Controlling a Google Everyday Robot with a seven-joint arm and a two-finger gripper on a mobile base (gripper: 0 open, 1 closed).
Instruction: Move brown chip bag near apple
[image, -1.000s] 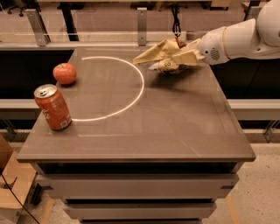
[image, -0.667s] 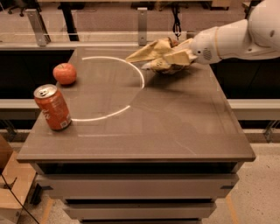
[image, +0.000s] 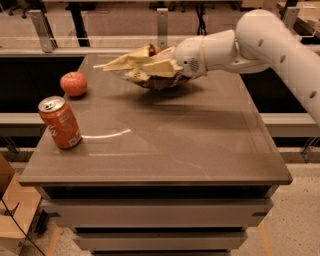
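The brown chip bag (image: 137, 67) hangs crumpled in the air above the far middle of the table, my gripper's pale yellow fingers in front of it and a dark brown part underneath. My gripper (image: 167, 65) is shut on the bag's middle, with the white arm reaching in from the upper right. The apple (image: 73, 83) sits on the table at the far left, well to the left of the bag and apart from it.
An orange soda can (image: 60, 122) stands near the table's left edge, in front of the apple. The brown table (image: 200, 145) has drawers below its front edge. A rail and glass barrier run behind it.
My gripper has carried the chip bag leftward, toward the apple's side of the table. The apple and the can have not moved.
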